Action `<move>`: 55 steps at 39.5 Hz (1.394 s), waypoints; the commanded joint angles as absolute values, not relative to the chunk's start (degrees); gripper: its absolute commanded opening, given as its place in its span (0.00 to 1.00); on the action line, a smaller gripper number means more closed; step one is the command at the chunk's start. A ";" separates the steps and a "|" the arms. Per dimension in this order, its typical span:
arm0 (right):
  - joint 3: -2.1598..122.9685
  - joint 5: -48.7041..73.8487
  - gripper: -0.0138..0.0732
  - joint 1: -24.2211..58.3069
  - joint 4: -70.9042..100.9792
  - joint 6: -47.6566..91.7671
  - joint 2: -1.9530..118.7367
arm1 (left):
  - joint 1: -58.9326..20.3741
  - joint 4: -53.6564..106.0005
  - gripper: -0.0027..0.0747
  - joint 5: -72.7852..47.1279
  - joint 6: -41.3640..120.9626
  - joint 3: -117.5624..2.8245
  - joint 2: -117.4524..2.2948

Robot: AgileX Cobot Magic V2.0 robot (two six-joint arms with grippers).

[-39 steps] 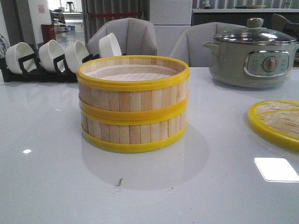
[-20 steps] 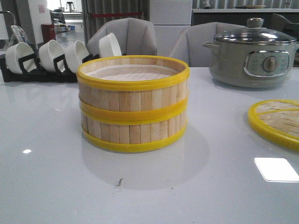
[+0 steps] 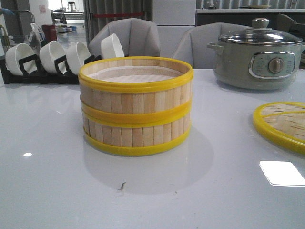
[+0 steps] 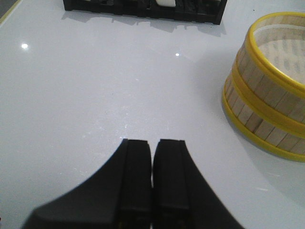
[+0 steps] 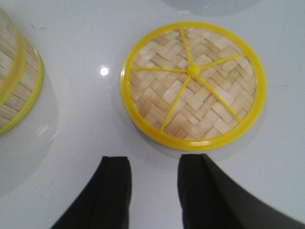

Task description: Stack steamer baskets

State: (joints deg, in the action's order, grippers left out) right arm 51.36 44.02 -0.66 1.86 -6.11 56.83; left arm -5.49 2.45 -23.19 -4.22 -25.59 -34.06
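- Two steamer baskets (image 3: 136, 106) stand stacked one on the other near the middle of the counter (image 3: 47, 181), the upper one seated squarely on the lower.
- Both are round and shallow, with walls of upright light-bamboo slats and smooth yellow bands at the rims; a pale liner shows inside the upper one.
- One flat round lid (image 5: 192, 84) lies on the counter toward its right edge, well apart from the stack: woven bamboo inside a yellow ring, with yellow spokes meeting at a hub.
- One grey electric pot (image 3: 257, 55) with a glass lid and a round knob stands at the far right of the counter.
- One black rack (image 3: 43, 74) at the far left holds four white bowls (image 3: 62, 55) tilted on edge.
- The counter is glossy, pale grey, with light spots reflected in it.
- Left tool (image 4: 152, 145): its two black fingers are pressed together with nothing between them, over bare counter beside the stack.
- Right tool (image 5: 153, 164): its black fingers stand apart, holding nothing, near the lid's rim.
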 commanded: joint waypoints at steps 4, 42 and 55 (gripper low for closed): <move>53.38 41.15 0.56 -0.75 1.77 -6.01 61.13 | -5.38 2.88 0.14 -18.63 -4.57 -27.16 -33.95; 79.39 42.56 0.56 -5.78 1.31 -6.01 100.53 | -5.38 2.88 0.14 -18.63 -4.57 -27.16 -33.95; 80.20 42.43 0.56 -6.85 1.26 -6.01 103.23 | -5.38 2.88 0.14 -18.63 -4.57 -27.16 -33.95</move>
